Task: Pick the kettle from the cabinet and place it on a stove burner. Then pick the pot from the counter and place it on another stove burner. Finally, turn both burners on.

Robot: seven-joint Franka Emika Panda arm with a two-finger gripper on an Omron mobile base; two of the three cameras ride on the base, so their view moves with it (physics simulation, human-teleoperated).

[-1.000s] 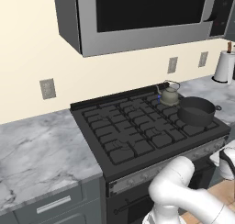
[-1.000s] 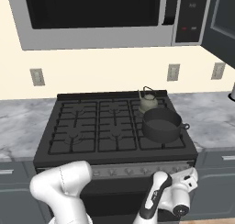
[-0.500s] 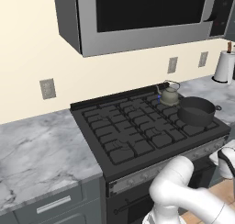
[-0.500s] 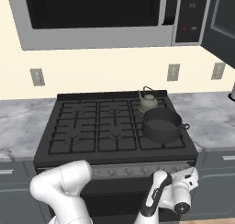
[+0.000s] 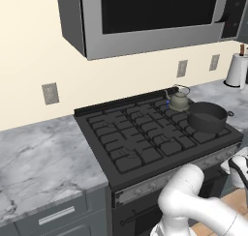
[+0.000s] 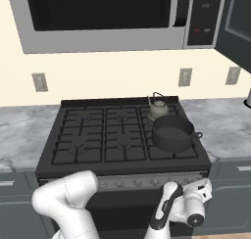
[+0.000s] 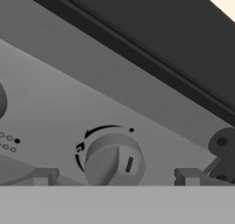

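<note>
**A:** Where do the two vessels stand relative to the cooktop (image 6: pixel 88 140)?

**B:** Both are on its grates at the right side. The kettle (image 6: pixel 158 107) sits on the back right burner, and the pot (image 6: pixel 172 133) sits just in front of it on the front right burner, near the kettle or perhaps touching it. So the placing looks done, and what remains is judged to be lighting those two burners.

**A:** And the hand?

**B:** The gripper (image 7: pixel 115 175) is low in front of the cooktop's knob panel (image 7: pixel 69 99), jaws spread wide and holding nothing. In the hand view a round grey knob (image 7: pixel 114 159) lies between the two fingertips (image 7: pixel 42 176), close ahead, with a dark arc mark around its upper left.

**A:** How should the robot handle the turn?

**B:** It should first centre the knob between the fingers, since the knob looks slightly left of midway. Then it should push in until the pads overlap the knob's side wall, not just its front edge. It should close squarely on the round body and rotate about the knob's own axis, so the fingers do not slide off.

**A:** Any risk?

**B:** Choosing the wrong knob. This one appears to sit towards the right end of the panel, which suits the right burners, but which of the two it feeds cannot be told. Another knob (image 7: pixel 2 100) peeks in at the left edge.
</note>
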